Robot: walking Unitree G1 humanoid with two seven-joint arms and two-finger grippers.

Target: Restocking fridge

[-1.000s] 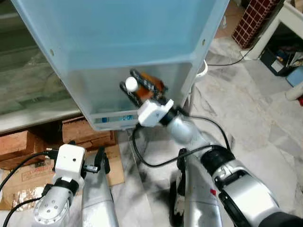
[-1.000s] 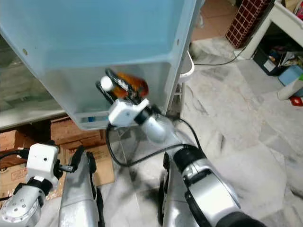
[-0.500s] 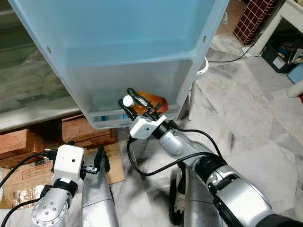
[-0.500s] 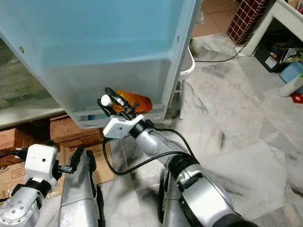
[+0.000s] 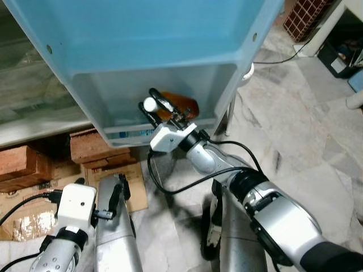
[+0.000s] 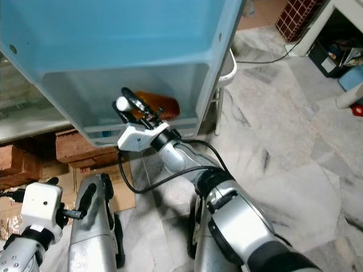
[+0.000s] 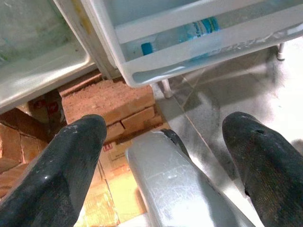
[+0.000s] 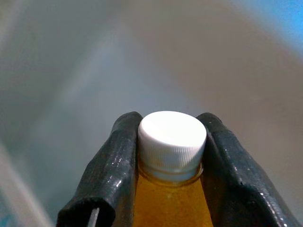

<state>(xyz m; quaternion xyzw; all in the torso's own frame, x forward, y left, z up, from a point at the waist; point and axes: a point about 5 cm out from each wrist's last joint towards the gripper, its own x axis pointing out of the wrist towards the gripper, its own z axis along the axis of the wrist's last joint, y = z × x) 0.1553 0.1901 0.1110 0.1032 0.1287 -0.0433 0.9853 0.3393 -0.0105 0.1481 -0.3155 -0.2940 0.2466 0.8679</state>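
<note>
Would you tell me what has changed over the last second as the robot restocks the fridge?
The right gripper, still shut on the orange bottle, has carried it lower and deeper into the fridge door's bottom shelf. The left gripper stays open and idle, and the water bottle still lies in the shelf.

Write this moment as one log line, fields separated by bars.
right hand: shut on bottle | bottle: at door bin | left hand: open, idle

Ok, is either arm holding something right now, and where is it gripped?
The right tool holds an orange bottle by its neck, just under the white cap, at the fridge door shelf. The left tool is open and holds nothing.
</note>
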